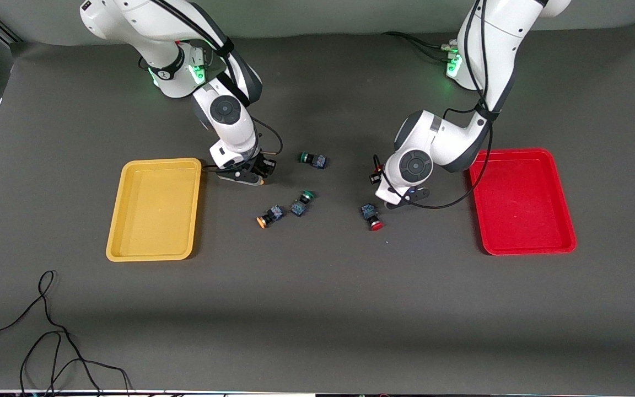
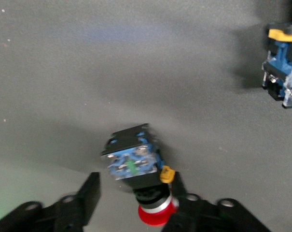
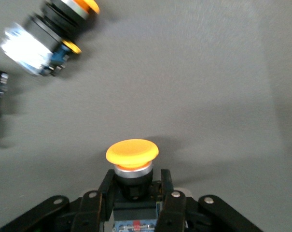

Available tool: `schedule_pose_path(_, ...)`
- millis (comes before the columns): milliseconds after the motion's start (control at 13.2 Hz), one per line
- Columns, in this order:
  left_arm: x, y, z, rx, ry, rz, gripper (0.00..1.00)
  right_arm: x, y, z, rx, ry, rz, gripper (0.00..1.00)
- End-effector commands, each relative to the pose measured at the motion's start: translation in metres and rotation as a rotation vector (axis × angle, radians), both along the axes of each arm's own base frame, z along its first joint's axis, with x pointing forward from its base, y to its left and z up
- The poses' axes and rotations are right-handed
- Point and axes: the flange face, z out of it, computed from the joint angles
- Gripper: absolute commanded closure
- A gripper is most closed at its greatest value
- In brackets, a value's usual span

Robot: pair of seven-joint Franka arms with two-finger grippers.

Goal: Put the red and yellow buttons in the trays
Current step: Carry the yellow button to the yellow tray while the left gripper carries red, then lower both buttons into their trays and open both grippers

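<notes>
My right gripper (image 1: pixel 256 175) is shut on a yellow button (image 3: pixel 132 155) by its dark body, cap pointing outward, low over the table beside the yellow tray (image 1: pixel 130 220). A second yellow button (image 1: pixel 269 216) lies on the table and also shows in the right wrist view (image 3: pixel 49 29). My left gripper (image 1: pixel 397 201) is open and low at a red button (image 1: pixel 373 216). In the left wrist view (image 2: pixel 133 203) that button (image 2: pixel 136 162) lies partly between the fingers, its red cap against one of them. The red tray (image 1: pixel 565 220) holds nothing. One other red button shows.
Two green-capped buttons lie mid-table, one (image 1: pixel 313 159) farther from the front camera and one (image 1: pixel 302 203) beside the loose yellow button. A black cable (image 1: pixel 47 331) trails near the table's front edge at the right arm's end.
</notes>
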Motion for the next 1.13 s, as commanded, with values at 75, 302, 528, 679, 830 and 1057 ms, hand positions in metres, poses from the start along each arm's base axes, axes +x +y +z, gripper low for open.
schedule_pose_path(75,0.002,0.007,0.017,0.005,0.003,0.02,1.0,0.05,-0.03,0.103,0.012,0.077,0.045,0.87)
schedule_pose_path(302,0.037,0.033,0.08,0.027,0.065,0.033,1.0,0.105,-0.13,0.142,0.036,0.126,0.236,0.87)
schedule_pose_path(528,0.069,0.104,0.138,0.054,0.099,-0.094,1.0,0.139,-0.26,0.131,0.038,0.108,0.405,0.87)
schedule_pose_path(679,0.067,0.173,0.147,0.055,0.099,-0.215,1.0,0.15,-0.323,0.096,-0.022,0.104,0.426,0.87)
schedule_pose_path(830,0.062,0.237,0.133,0.029,0.12,-0.26,1.0,0.153,-0.359,0.051,-0.004,0.113,0.439,0.87)
schedule_pose_path(1057,0.039,0.294,0.094,0.037,0.102,-0.295,1.0,0.155,-0.375,-0.001,0.031,0.115,0.461,0.87)
